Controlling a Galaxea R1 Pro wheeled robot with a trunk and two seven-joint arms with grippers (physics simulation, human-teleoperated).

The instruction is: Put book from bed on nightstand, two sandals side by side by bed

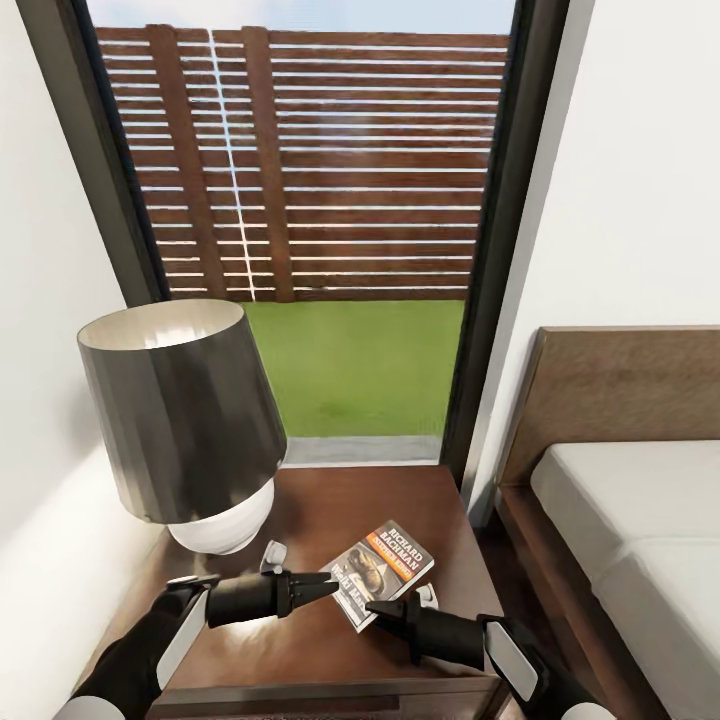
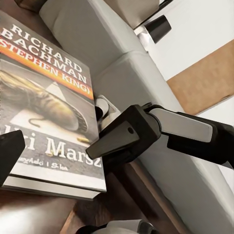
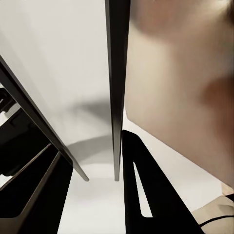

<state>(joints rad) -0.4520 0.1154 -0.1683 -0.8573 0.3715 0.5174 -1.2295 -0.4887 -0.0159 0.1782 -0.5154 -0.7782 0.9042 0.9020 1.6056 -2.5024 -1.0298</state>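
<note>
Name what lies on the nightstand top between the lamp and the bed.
In the head view, the book lies on the nightstand between the lamp and the bed, with the left gripper and right gripper at it.

Both your arms reach forward low, forearms angled inward so the grippers nearly meet. Your left gripper (image 1: pixel 325 587) points right with fingers drawn together; your right gripper (image 1: pixel 378 607) points left, its jaw state unclear.

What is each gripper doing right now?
Left gripper: at the book, fingers drawn together.
Right gripper: at the book, grip cannot be told.
</note>
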